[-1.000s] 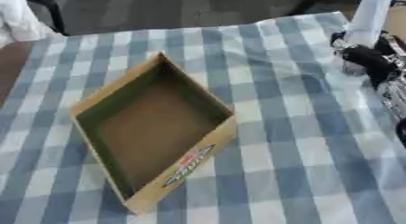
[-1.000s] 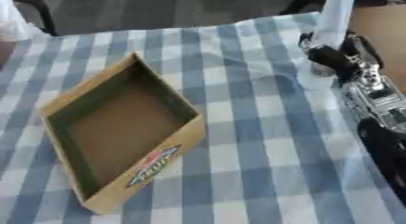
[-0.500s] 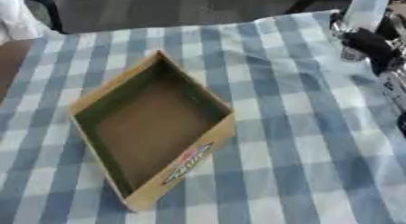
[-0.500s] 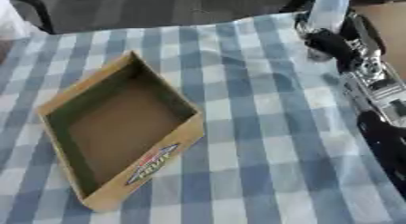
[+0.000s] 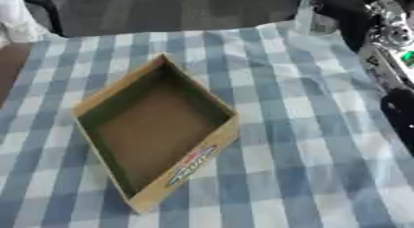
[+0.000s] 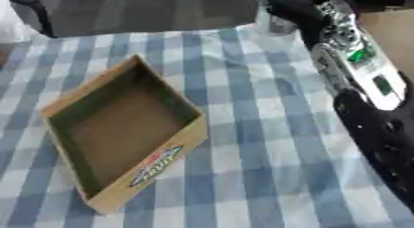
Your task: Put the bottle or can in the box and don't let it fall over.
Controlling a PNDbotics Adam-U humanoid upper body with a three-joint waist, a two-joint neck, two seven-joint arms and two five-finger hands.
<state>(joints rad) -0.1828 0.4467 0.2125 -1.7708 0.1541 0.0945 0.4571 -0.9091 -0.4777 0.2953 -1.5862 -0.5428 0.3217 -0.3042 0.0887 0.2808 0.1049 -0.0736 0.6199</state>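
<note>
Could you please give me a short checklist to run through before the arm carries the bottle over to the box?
1. Box open and empty inside: ok.
2. Box flat on the checked cloth: ok.
3. Right hand at the bottle, far right corner: ok.
4. Fingers closed round the bottle: ok.
5. Bottle upright: looks ok, only its lower part shows.
6. Cloth between bottle and box free of obstacles: ok.
7. Left hand clear: not in view.
</note>
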